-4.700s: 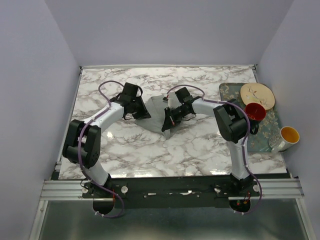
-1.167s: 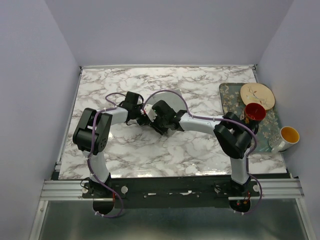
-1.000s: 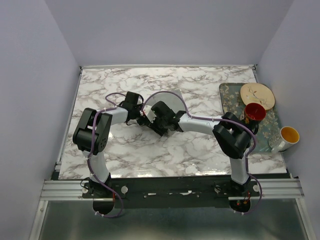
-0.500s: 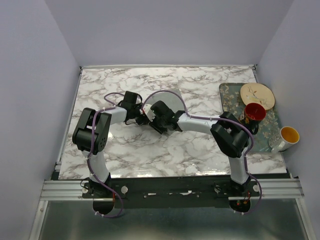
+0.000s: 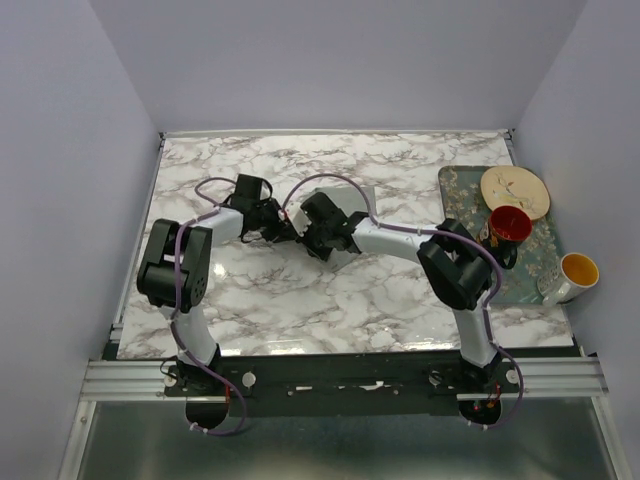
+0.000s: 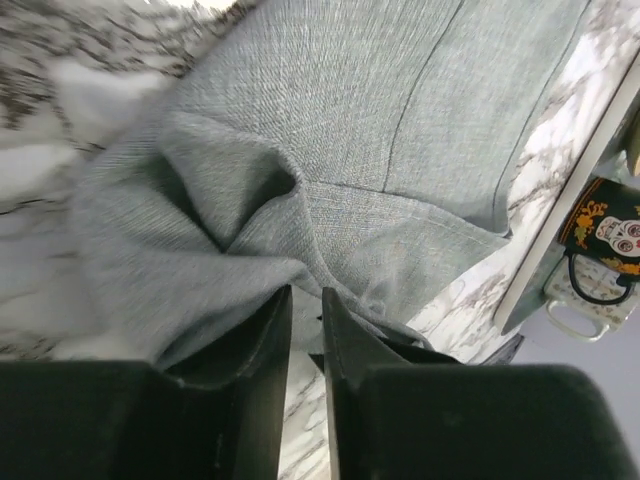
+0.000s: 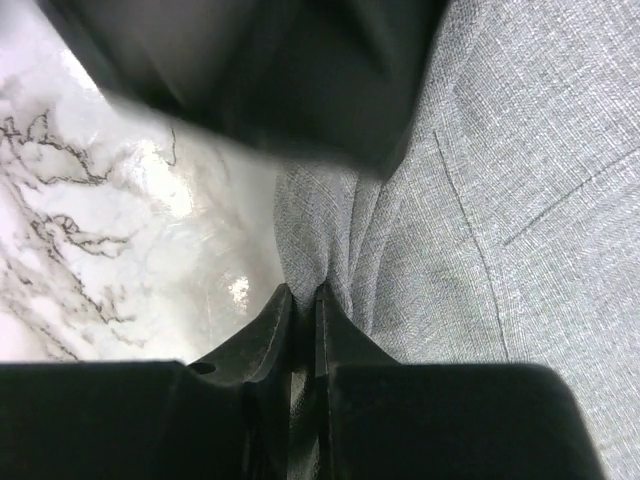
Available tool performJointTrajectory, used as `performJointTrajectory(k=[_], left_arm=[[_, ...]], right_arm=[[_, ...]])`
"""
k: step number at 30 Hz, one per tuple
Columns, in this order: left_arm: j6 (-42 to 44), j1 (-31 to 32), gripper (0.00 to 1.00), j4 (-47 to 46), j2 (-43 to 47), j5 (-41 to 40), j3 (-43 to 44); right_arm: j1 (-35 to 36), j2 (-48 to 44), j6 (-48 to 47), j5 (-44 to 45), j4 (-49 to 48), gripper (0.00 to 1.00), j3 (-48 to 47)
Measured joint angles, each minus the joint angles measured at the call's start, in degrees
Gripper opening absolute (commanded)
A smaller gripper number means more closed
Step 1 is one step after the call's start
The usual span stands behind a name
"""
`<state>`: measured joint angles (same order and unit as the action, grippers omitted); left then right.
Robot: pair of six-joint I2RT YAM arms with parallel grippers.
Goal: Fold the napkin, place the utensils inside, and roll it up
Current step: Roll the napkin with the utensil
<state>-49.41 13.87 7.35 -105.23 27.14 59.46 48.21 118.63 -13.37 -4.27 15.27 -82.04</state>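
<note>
Fig.: my L gripper (image 6: 305,305) & R gripper (image 7: 302,300), jaws nearly closed, only R pinching a bunched fold of the napkin (image 6: 400,120) mid marble table (image 5: 380,300), wrists crowding over it; tray (image 5: 458,185) w/ plate (image 5: 514,190) & red cup (image 5: 510,222) well to the right.

Plain lavender walls (image 5: 330,60) box in a white marble-patterned table (image 5: 300,310) fronted by an aluminium rail (image 5: 340,375).

Marble table (image 5: 400,310), floral tray (image 5: 458,190) with plate (image 5: 514,189), red cup (image 5: 510,222), white mug (image 5: 575,272)
</note>
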Motion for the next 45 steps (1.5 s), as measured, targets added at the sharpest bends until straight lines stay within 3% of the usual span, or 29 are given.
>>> performJointTrajectory(k=[5,11,20,28,37,40,41,45], left_arm=[[2.2,-3.4,0.47,4.5,5.2,-2.3,1.6],[3.1,-4.4,0.62,6.0,12.8,-4.6,0.5],[-1.5,3.2,0.63,9.8,16.2,-9.8,-5.9],[-7.4,7.7,0.63,11.1,9.5,-13.0,-5.5],[-12.7,8.8,0.51,13.0,8.2,-16.5,-4.8],[-13.9,9.1,0.41,13.2,7.3,-17.6,-3.9],[-14.0,9.1,0.34,13.3,7.3,-17.9,-3.9],[-14.8,9.6,0.25,13.2,6.2,-19.9,-3.3]], right_arm=[[-1.7,0.2,1.6,-6.0,0.5,0.02,-0.4],[-5.5,0.5,5.1,-18.4,1.1,0.01,-0.3],[-9.2,1.4,12.8,-34.9,-1.4,0.01,2.9],[-10.9,3.1,15.9,-43.3,-4.2,0.01,4.1],[-11.8,3.8,16.1,-46.2,-4.8,0.00,4.2],[-11.9,4.0,16.1,-46.6,-5.0,0.01,4.2],[-11.9,4.0,16.1,-46.7,-5.0,0.01,4.2],[-11.9,4.2,15.9,-46.9,-5.2,0.02,4.2]])
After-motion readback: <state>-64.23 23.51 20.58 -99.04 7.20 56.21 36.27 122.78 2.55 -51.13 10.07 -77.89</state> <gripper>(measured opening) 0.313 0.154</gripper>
